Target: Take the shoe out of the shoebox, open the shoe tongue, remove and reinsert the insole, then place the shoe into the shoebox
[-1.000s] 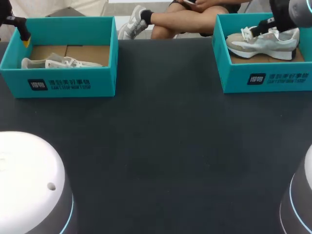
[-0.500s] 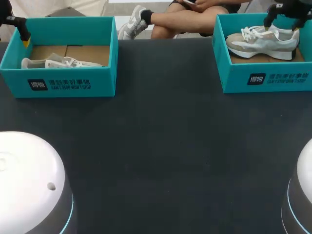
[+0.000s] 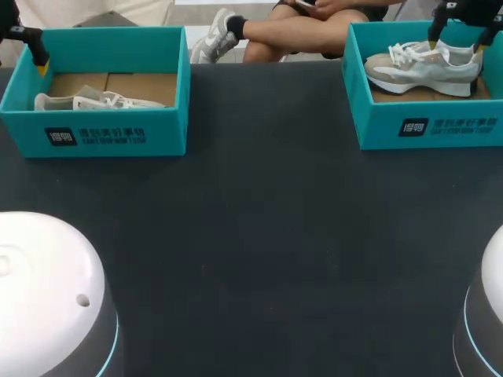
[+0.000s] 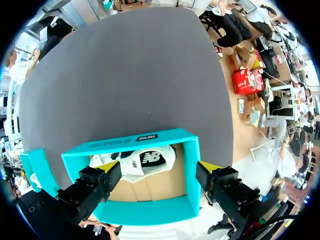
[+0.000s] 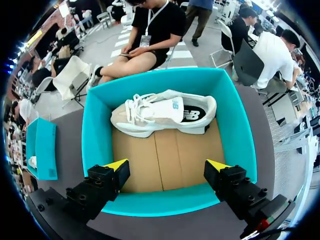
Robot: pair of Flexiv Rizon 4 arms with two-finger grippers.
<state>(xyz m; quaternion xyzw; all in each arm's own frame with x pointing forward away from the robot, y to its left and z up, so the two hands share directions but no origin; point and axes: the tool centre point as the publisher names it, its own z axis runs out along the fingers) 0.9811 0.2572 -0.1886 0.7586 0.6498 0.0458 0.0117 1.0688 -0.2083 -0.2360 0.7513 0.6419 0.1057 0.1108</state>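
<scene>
The white-and-beige sneaker (image 5: 165, 117) sat upright on its sole inside the teal shoebox (image 5: 95, 135) at the table's (image 3: 259, 236) one o'clock. The right gripper (image 5: 167, 165) hung above that box, fingers spread wide, gripping nothing. At eleven o'clock a second teal shoebox (image 3: 94, 135) held another white sneaker (image 3: 94, 101). The left gripper (image 4: 159, 166) hovered over it, likewise released.
</scene>
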